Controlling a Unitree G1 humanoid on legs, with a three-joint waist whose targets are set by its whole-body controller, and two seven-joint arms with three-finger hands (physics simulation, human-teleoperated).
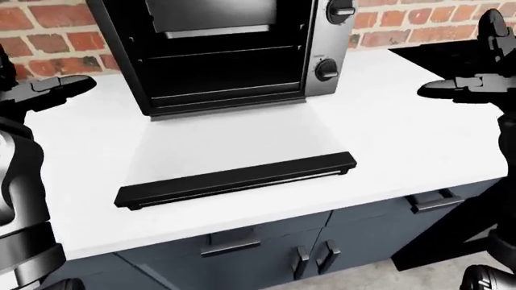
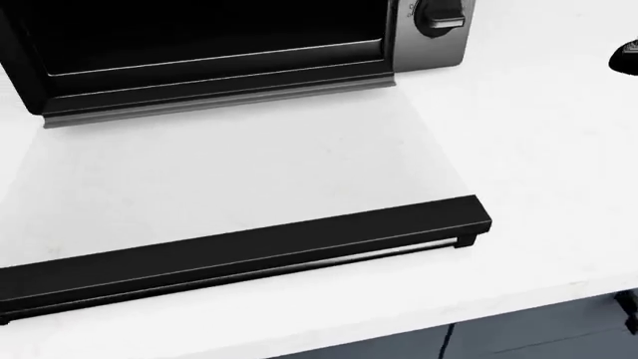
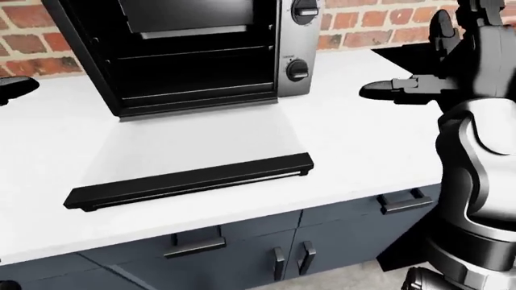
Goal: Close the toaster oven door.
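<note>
Your toaster oven (image 1: 230, 51) stands against the brick wall (image 1: 48, 36) at the top of the left-eye view, on the white countertop (image 1: 403, 139). Its door (image 1: 234, 151) is swung fully down and lies flat over the countertop, so the glass pane reads as pale as the countertop surface. The door's black handle bar (image 1: 235, 180) runs along the door's lower edge in the left-eye view, close to the countertop's lower edge and above the dark blue drawers (image 3: 242, 232). The oven's inside is open to view, with a rack visible, and two knobs (image 1: 326, 68) sit on its silver right panel.

Your left hand (image 1: 50, 88) hovers over the countertop at the left of the oven, well apart from the door, fingers spread and holding nothing. Your right hand (image 3: 403, 89) hangs at the oven's right, also apart from it, fingers open and empty.
</note>
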